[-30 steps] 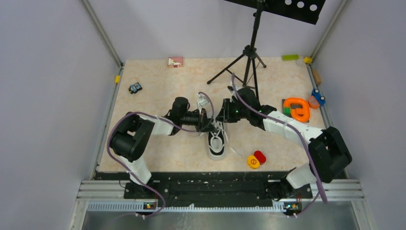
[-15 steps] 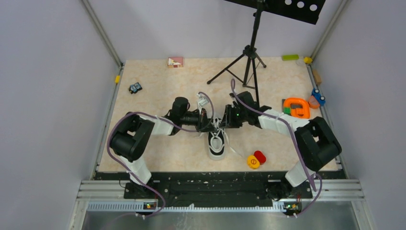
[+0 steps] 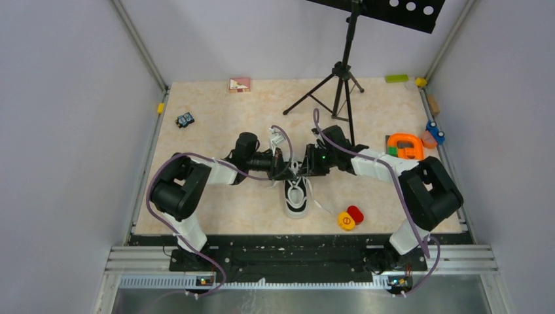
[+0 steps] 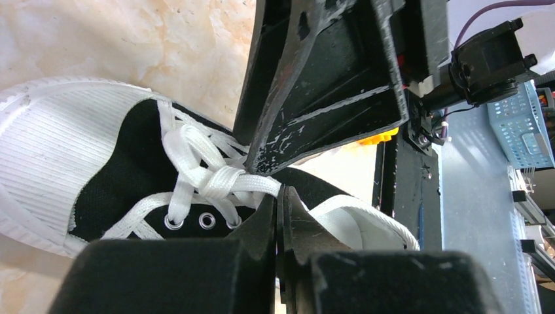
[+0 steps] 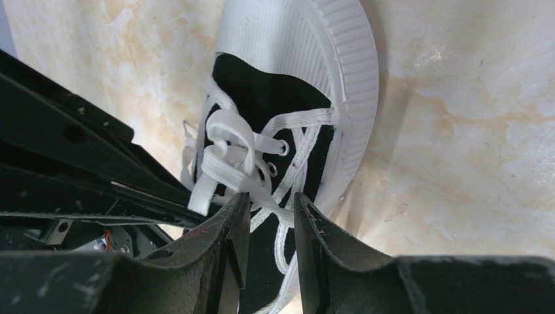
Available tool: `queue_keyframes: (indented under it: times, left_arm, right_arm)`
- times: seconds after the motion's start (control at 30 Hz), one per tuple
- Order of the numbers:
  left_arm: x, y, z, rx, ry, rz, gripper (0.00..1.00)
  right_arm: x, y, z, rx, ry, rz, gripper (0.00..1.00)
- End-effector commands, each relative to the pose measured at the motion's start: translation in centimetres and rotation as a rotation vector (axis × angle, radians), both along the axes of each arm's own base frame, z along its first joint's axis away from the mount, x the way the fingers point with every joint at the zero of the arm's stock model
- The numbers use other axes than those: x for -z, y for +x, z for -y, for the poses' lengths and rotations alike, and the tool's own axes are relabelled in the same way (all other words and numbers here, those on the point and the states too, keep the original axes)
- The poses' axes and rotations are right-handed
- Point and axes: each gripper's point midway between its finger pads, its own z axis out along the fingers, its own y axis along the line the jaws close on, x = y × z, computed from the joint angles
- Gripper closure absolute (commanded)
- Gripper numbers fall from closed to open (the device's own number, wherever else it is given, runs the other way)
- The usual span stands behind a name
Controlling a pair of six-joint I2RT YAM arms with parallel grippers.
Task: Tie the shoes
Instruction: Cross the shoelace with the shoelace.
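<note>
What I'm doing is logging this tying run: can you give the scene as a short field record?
shoe: black, white toe cap, flat on the table
laces: white, bunched in a knot over the eyelets
left fingers: shut, pinching a lace at the knot
right fingers: apart, a lace strand running between them

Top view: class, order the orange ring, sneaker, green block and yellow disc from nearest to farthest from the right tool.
1. Sneaker, right under the right tool.
2. Yellow disc, nearer the arm bases, to the right.
3. Orange ring, by the right edge.
4. Green block, far right corner.
</note>
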Motion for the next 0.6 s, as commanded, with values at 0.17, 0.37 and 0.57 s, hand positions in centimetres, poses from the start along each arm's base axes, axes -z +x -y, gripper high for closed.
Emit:
queue_keyframes:
  times: [0.17, 0.37, 0.57]
  left_arm:
    - [-1.8, 0.7, 0.3, 0.014, -0.039, 0.058, 1.0]
    - [-1.8, 1.0, 0.1, -0.016, -0.023, 0.055, 0.85]
    - [-1.9, 1.5, -0.2, -0.065, -0.002, 0.057, 0.62]
  right_arm:
    - [-0.3, 1.1, -1.3, -0.023, 0.001, 0.041, 0.69]
    - [-1.2, 1.4, -1.1, -0.007, -0.012, 0.071, 1.0]
    - [-2.3, 1.3, -0.8, 0.01, 0.003, 0.099, 1.0]
